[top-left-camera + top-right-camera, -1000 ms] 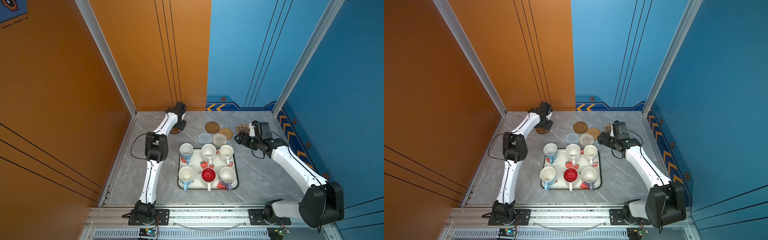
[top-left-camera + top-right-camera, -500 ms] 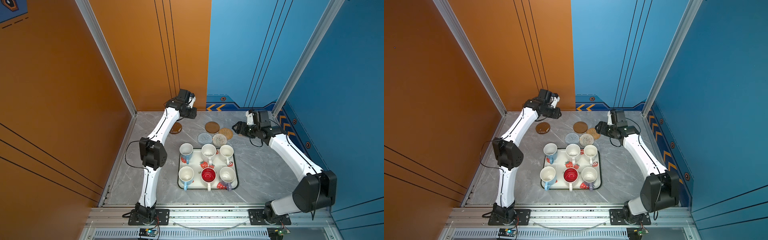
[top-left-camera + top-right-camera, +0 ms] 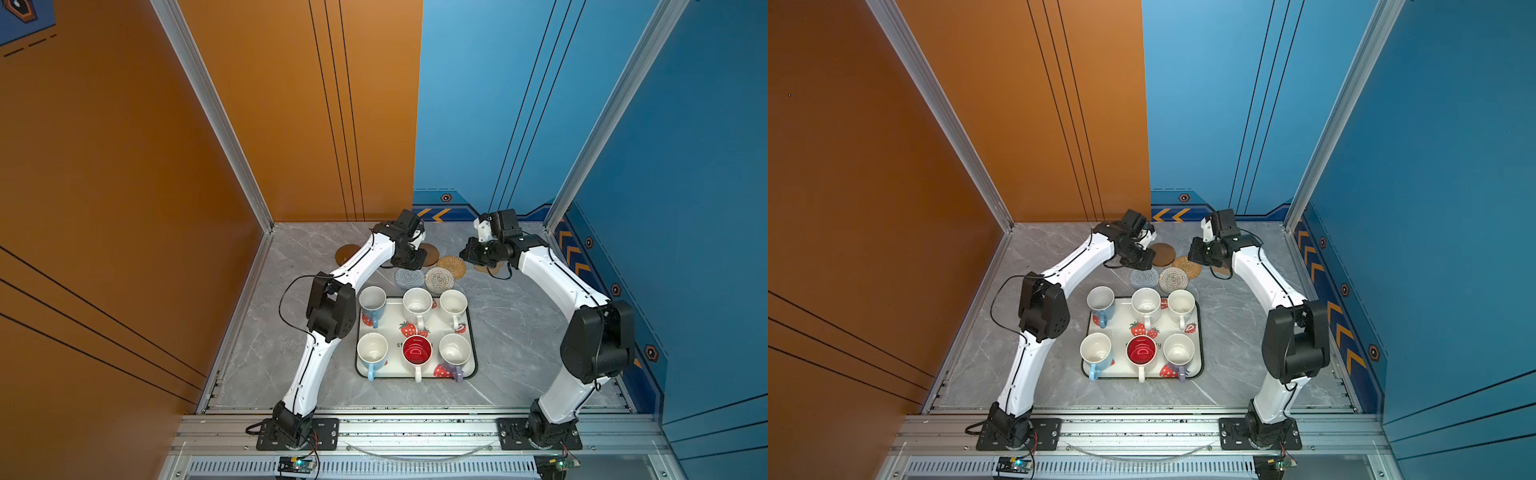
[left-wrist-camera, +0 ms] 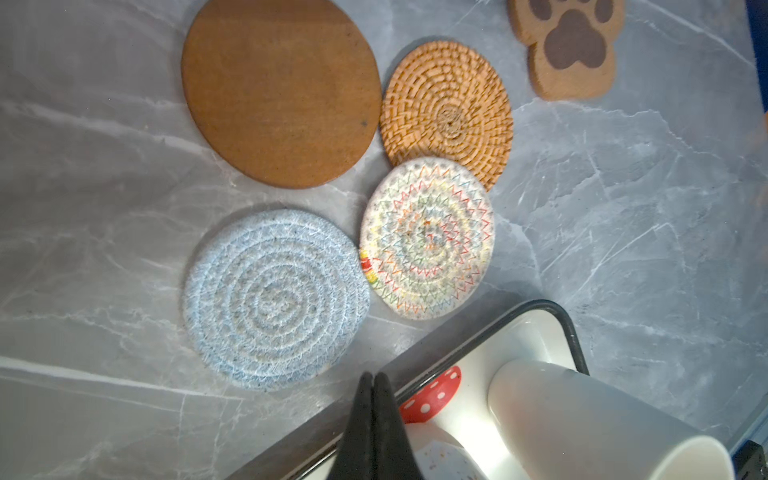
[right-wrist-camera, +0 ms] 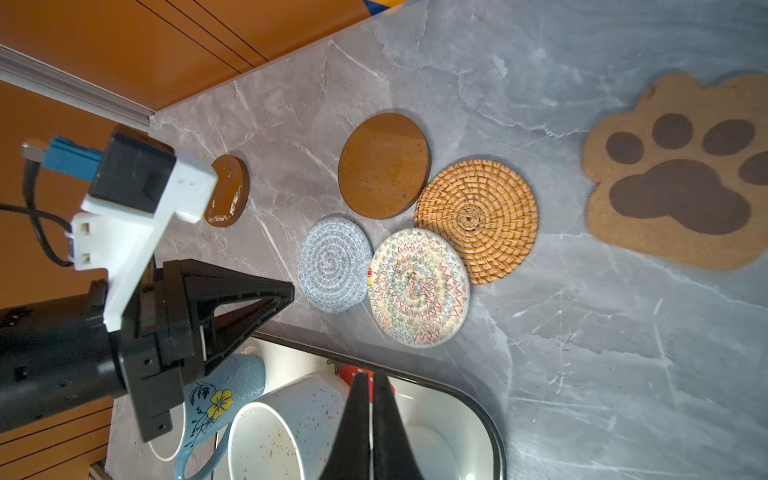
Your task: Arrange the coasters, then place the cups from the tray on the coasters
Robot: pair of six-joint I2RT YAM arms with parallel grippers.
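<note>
Six coasters lie behind the tray [image 3: 473,332]: a glossy brown disc [image 3: 347,253] alone at the left, then a brown disc [image 4: 280,91], a tan woven round [image 4: 446,112], a grey round [image 4: 276,299] and a cream round [image 4: 426,239] touching in a cluster, and a paw-print shape [image 5: 681,174] at the right. Six cups stand on the tray, among them a light blue one [image 3: 372,301] and a red-inside one [image 3: 417,350]. My left gripper [image 4: 373,376] hovers shut and empty above the cluster's left side. My right gripper [image 5: 372,376] hovers shut and empty between the cluster and the paw-print.
The orange wall [image 3: 291,124] and blue wall [image 3: 478,124] close the back of the marble table [image 3: 519,332]; a blue side wall [image 3: 685,249] runs along its right edge. The two grippers hang near each other over the coasters; the left one [image 5: 232,307] shows in the right wrist view.
Both grippers have shut. The left one left the glossy brown disc at the far left and swung right over the cluster. The right one moved toward the back wall and a little left.
</note>
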